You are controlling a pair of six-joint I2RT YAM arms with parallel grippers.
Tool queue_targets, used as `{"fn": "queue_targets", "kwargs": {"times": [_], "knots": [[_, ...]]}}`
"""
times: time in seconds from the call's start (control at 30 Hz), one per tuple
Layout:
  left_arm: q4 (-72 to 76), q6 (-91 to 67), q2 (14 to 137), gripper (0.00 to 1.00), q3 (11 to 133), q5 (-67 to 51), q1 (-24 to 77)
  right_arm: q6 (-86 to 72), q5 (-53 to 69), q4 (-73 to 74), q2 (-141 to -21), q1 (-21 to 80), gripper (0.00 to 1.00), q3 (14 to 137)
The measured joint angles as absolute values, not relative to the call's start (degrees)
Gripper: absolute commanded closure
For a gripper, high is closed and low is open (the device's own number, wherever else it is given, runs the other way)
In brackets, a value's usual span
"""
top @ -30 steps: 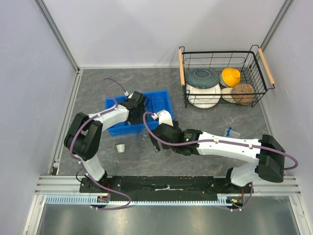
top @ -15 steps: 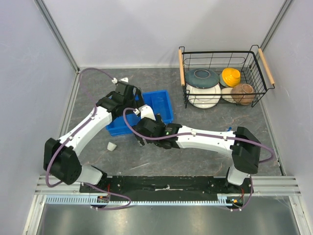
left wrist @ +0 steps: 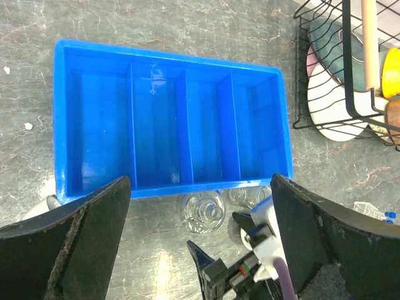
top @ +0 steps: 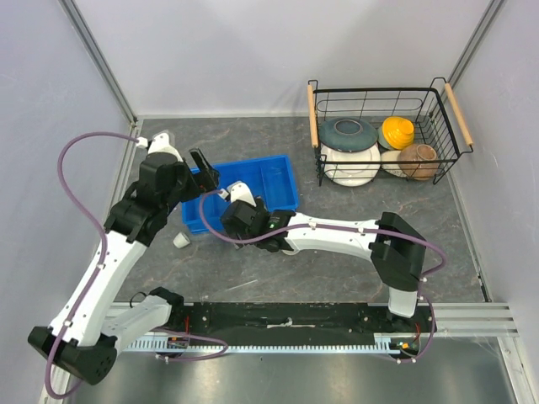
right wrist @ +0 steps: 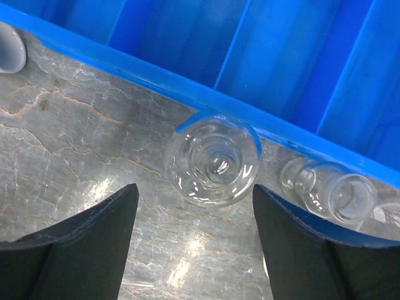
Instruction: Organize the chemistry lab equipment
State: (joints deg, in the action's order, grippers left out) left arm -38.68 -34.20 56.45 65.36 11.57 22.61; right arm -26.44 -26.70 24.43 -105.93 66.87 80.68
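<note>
A clear glass beaker (right wrist: 212, 159) stands on the table against the front wall of the blue tray (right wrist: 294, 56). A second beaker (right wrist: 337, 194) stands to its right. Both also show in the left wrist view, the first (left wrist: 203, 211) and the second (left wrist: 250, 195). My right gripper (right wrist: 195, 190) is open and hangs just above the first beaker; in the top view (top: 229, 212) it covers it. My left gripper (top: 202, 164) is open, empty and raised over the tray's left end (left wrist: 200, 181). A tiny white cup (top: 180, 241) sits left of the tray. Blue-capped tubes (left wrist: 389, 216) lie far right. The white round dish is partly in view under my right arm.
The blue tray (top: 278, 181) has several empty compartments (left wrist: 156, 125). A black wire basket (top: 379, 93) with ceramic bowls and plates stands at the back right. Aluminium rails and grey walls bound the table on the left and at the back.
My left arm has lifted and swung back to the left, over the tray's left end. My right gripper has moved left along the tray's front wall. The white cup now sits further left.
</note>
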Motion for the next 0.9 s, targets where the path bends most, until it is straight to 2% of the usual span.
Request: {"fn": "queue_targets", "kwargs": {"times": [0.13,0.3,0.43,0.67,0.9], "knots": [[-38.61,-33.71,52.34,0.01,62.67,11.40,22.57,-25.63,-25.80,24.23,-107.90,66.87,0.29,82.28],[-39.38,-32.97,48.84,0.01,59.51,11.07,22.57,-25.41,-25.15,24.56,-110.78,66.63,0.32,83.09],[-41.15,-32.16,46.15,0.01,58.94,9.87,22.63,-25.56,-25.19,24.69,-112.53,65.60,0.41,83.88],[-43.16,-31.33,42.70,0.01,58.52,8.21,22.72,-26.15,-25.67,24.45,-113.51,64.18,0.43,85.73],[-44.38,-30.37,41.93,0.01,57.60,7.79,22.74,-26.35,-26.20,24.58,-114.72,64.12,0.64,87.46]]}}
